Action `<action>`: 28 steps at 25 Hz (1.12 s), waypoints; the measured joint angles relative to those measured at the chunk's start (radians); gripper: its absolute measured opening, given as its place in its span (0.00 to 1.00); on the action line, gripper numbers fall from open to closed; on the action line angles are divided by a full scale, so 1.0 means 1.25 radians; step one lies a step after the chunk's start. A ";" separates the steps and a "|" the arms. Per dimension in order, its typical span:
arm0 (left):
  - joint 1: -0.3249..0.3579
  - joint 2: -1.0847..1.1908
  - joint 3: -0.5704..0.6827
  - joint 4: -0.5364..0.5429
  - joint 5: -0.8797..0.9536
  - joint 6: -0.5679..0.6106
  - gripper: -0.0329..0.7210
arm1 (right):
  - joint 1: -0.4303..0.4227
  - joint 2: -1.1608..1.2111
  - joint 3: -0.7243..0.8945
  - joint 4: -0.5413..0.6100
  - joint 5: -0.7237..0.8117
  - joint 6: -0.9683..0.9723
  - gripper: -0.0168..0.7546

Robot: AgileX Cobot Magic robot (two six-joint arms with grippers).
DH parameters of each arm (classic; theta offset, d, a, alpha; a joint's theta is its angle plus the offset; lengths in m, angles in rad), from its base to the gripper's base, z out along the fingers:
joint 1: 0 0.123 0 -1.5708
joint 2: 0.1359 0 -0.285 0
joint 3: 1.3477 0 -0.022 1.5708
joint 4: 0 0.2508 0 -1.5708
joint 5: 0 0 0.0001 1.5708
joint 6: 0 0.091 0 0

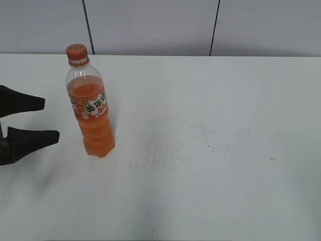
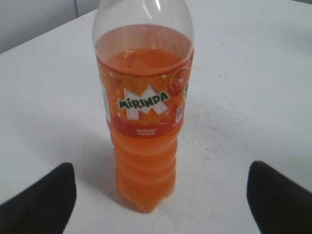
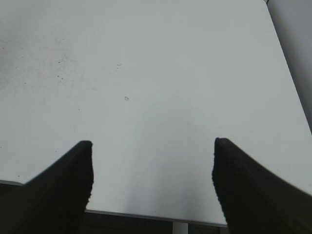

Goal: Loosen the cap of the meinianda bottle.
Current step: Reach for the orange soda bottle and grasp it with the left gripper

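two black fingers [image 2: 41, 202] of the left gripper [image 2: 161, 197] fill the bottom corners of the left wrist view, spread wide and holding nothing. between them, but farther back and not touching them, stands the meinianda bottle [image 2: 144, 122]. it is upright on the white table [image 2: 253, 73], filled with orange drink up to just above its orange label. on this side the label reads "mirinda" in green letters on a white m shape.

from the exterior view the bottle [image 1: 91, 108] stands on the left part of the table, and here the label shows white and green chinese characters. the cap [image 1: 76, 51] is orange and sits on top of the neck, above an orange ring. the left gripper [image 1: 51, 119] comes in from the left edge, with its two fingertips pointing at the bottle, near it but apart from it.

the right gripper [image 3: 152, 168] shows only in its own wrist view. its dark fingers [image 3: 63, 190] are also spread apart and empty, above a bare part of the table [image 3: 161, 73] near the table edge. small dark specks lie on the surface there.
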 joint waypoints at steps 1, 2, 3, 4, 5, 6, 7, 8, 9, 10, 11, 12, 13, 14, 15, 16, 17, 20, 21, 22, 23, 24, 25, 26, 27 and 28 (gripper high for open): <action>0.000 0.033 -0.026 0.023 -0.021 -0.006 0.90 | 0.000 0.000 0.000 0.000 0.000 0.000 0.76; 0.000 0.067 -0.056 0.042 -0.040 -0.009 0.90 | 0.000 0.000 0.000 0.000 0.000 0.000 0.76; 0.000 0.099 -0.086 0.055 -0.057 -0.011 0.90 | 0.000 0.000 0.000 0.000 0.000 0.000 0.76; -0.002 0.125 -0.113 0.067 -0.070 -0.012 0.90 | 0.000 0.000 0.000 0.000 0.000 0.000 0.76; -0.005 0.153 -0.135 0.077 -0.086 -0.012 0.90 | 0.000 0.000 0.000 0.000 0.000 0.000 0.76; -0.010 0.179 -0.159 0.085 -0.099 -0.012 0.90 | 0.000 0.000 0.000 0.000 0.000 0.000 0.76; -0.015 0.199 -0.181 0.092 -0.106 -0.014 0.90 | 0.000 0.000 0.000 0.000 0.000 0.000 0.76; -0.021 0.220 -0.198 0.098 -0.111 -0.014 0.90 | 0.000 0.000 0.000 0.000 0.000 0.000 0.76; -0.029 0.241 -0.216 0.104 -0.114 -0.014 0.90 | 0.000 0.000 0.000 0.000 0.000 0.000 0.76; -0.037 0.260 -0.232 0.109 -0.117 -0.014 0.90 | 0.000 0.000 0.000 0.000 0.000 0.000 0.76; -0.045 0.275 -0.246 0.114 -0.118 -0.014 0.90 | 0.000 0.000 0.000 0.000 0.000 0.000 0.76; -0.051 0.293 -0.258 0.119 -0.118 -0.014 0.90 | 0.000 0.000 0.000 0.000 0.000 0.000 0.76; -0.059 0.310 -0.272 0.122 -0.118 -0.014 0.89 | 0.000 0.000 0.000 0.000 0.000 0.000 0.76; -0.066 0.323 -0.285 0.126 -0.118 -0.014 0.89 | 0.000 0.000 0.000 0.000 0.000 0.000 0.76; -0.072 0.337 -0.295 0.128 -0.118 -0.014 0.89 | 0.000 0.000 0.000 0.000 0.000 0.000 0.76; -0.079 0.350 -0.307 0.131 -0.118 -0.014 0.88 | 0.000 0.000 0.000 0.000 0.000 0.000 0.76; -0.087 0.362 -0.319 0.132 -0.119 -0.014 0.88 | 0.000 0.000 0.000 0.000 0.000 0.000 0.76; -0.108 0.401 -0.356 0.140 -0.119 -0.014 0.86 | 0.000 0.000 0.000 0.000 0.000 0.000 0.76; -0.116 0.412 -0.368 0.141 -0.119 -0.014 0.86 | 0.000 0.000 0.000 0.000 0.000 0.000 0.76; -0.123 0.421 -0.378 0.144 -0.119 -0.014 0.85 | 0.000 0.000 0.000 0.000 0.000 0.000 0.76; -0.132 0.431 -0.387 0.144 -0.119 -0.014 0.84 | 0.000 0.000 0.000 0.000 0.000 0.000 0.76; -0.140 0.440 -0.397 0.144 -0.119 -0.014 0.83 | 0.000 0.000 0.000 0.000 0.000 0.000 0.76; -0.149 0.446 -0.408 0.144 -0.120 -0.014 0.82 | 0.000 0.000 0.000 0.000 0.000 0.000 0.76; -0.156 0.454 -0.417 0.144 -0.120 -0.014 0.82 | 0.000 0.000 0.000 0.000 0.000 0.000 0.76; -0.164 0.462 -0.428 0.144 -0.120 -0.014 0.82 | 0.000 0.000 0.000 0.000 0.000 0.000 0.76; -0.172 0.468 -0.437 0.144 -0.120 -0.018 0.82 | 0.000 0.000 0.000 0.000 0.000 0.000 0.76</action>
